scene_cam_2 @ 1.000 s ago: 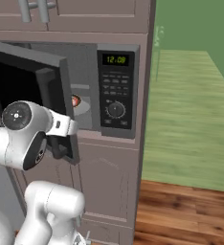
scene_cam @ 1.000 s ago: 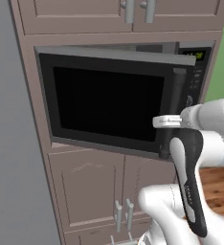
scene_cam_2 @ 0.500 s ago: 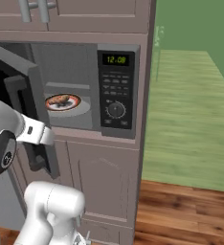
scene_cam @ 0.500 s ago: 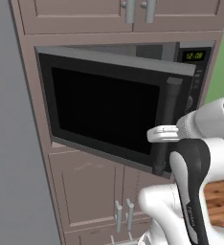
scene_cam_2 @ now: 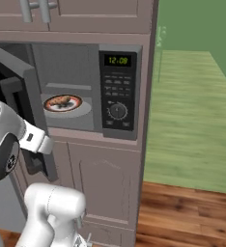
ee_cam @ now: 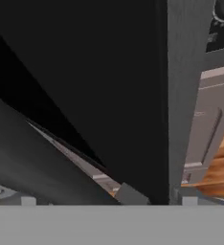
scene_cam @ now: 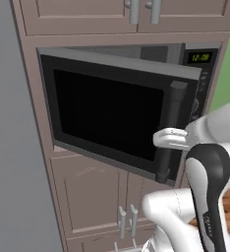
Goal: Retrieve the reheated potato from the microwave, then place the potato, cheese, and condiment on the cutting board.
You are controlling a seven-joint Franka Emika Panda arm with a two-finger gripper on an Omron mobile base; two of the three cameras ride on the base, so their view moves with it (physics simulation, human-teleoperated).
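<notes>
Swung further open since a second ago, the microwave (scene_cam_2: 86, 91) door (scene_cam: 112, 113) is seen ajar, its bar handle (scene_cam: 168, 130) released; the gripper's jaws cannot be made out; the potato (scene_cam_2: 62, 101) is seen on a plate (scene_cam_2: 63, 103) inside.

Microwave (scene_cam_2: 86, 91) set in cabinet column, door (scene_cam: 112, 110) swung half open to its left. Plate (scene_cam_2: 63, 102) inside microwave cavity, potato (scene_cam_2: 62, 101) on plate. Keypad panel (scene_cam_2: 119, 91) right of cavity. 2 cabinet doors (scene_cam_2: 103, 185) below microwave.
</notes>
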